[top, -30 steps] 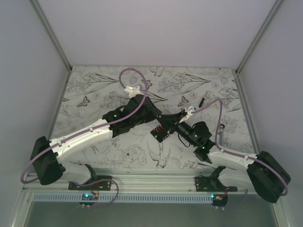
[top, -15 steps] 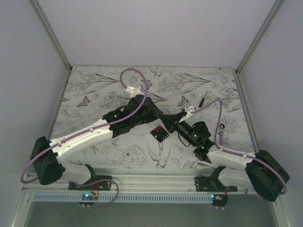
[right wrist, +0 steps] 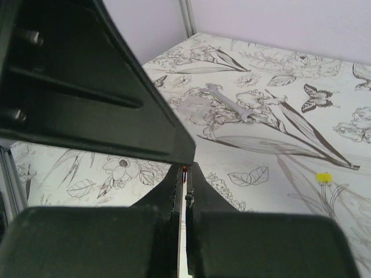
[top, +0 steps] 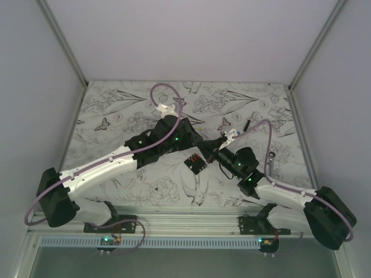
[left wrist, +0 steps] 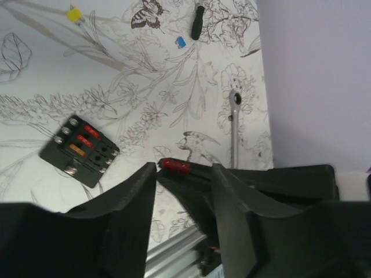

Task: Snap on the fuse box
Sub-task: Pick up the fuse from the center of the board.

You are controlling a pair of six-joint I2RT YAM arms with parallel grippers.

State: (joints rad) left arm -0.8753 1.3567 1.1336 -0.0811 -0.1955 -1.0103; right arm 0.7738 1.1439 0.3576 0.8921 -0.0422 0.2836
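The fuse box (top: pixel 195 163) is a small black box lying flat on the patterned table between the two arms. The left wrist view shows its face (left wrist: pixel 79 150) with red and orange fuses. My right gripper (top: pixel 210 152) is shut on a small red fuse (left wrist: pixel 174 166), held above the table close to the box. A sliver of that fuse shows between its tips (right wrist: pixel 184 169). My left gripper (left wrist: pixel 183 169) is open and empty. Its fingers straddle the right gripper's tip and the red fuse. In the top view the left gripper (top: pixel 197 141) hovers just behind the box.
A yellow fuse (left wrist: pixel 73 14), a blue fuse (left wrist: pixel 181 41) and a short black bar (left wrist: pixel 197 13) lie at the back. A ratchet wrench (left wrist: pixel 233 124) lies at the right. A spanner (right wrist: pixel 223 101) and a pale clear piece (right wrist: pixel 191 108) lie at the back left.
The left gripper has edged right toward the right gripper, and the right gripper has shifted slightly up and left to meet it. The fuse box has stayed in place.
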